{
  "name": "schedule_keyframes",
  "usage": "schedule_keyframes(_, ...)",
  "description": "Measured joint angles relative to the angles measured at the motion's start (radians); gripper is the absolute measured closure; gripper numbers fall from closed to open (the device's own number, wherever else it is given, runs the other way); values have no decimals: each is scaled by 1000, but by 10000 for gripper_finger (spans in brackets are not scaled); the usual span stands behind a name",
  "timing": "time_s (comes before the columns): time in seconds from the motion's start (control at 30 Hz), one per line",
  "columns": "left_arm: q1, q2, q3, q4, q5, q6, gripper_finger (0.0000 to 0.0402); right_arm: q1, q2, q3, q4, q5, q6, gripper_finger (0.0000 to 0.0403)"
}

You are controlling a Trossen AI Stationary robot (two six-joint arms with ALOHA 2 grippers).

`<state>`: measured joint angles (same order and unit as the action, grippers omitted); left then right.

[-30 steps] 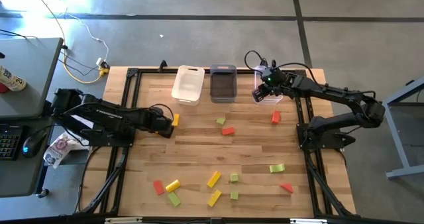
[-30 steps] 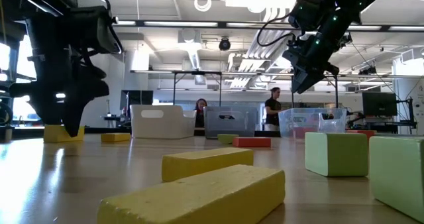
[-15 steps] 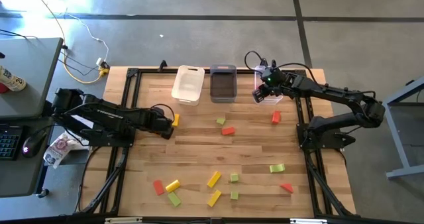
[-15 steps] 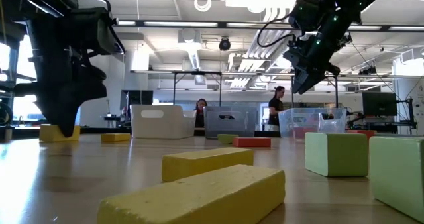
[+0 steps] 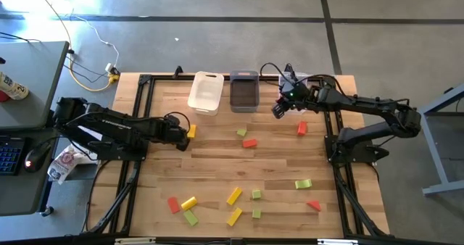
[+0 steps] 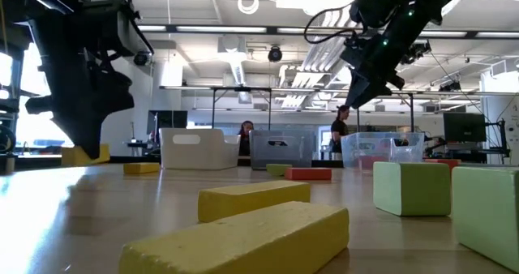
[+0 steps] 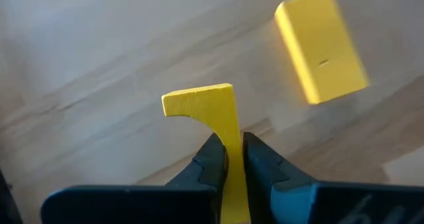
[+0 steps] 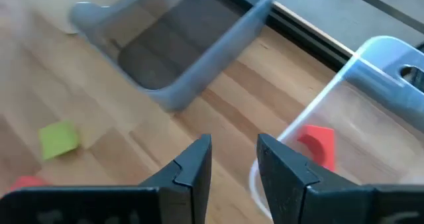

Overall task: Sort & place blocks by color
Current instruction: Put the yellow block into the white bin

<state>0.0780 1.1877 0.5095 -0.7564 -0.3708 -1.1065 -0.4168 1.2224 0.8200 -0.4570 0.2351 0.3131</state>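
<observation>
Two grippers work: the left gripper (image 7: 234,159) is clamped on a yellow block (image 7: 209,111) near the worktop's (image 5: 217,172) left edge. The right gripper (image 8: 233,159), fingers apart and empty, hangs by the clear bin (image 8: 371,98) at the far edge.

The wooden table (image 5: 217,165) carries 3 bins at its far edge: white (image 5: 206,92), grey (image 5: 244,90), clear (image 5: 303,93). Yellow, green and red blocks (image 5: 233,196) lie scattered across it.

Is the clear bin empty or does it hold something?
Not empty. In the right wrist view, a red block lies inside the clear bin. Whether there is more in it, the pictures do not show.
</observation>
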Motion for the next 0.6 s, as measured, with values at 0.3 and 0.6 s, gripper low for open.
schedule_keyframes(0.3, 0, -140, 0, 34, -66, 47, 388, 109, 0, 0, 19, -82, 4, 293)
schedule_keyframes(0.6, 0, -243, 0, 251, -146, 209, 388, 216, 0, 0, -1, -123, 77, 293)
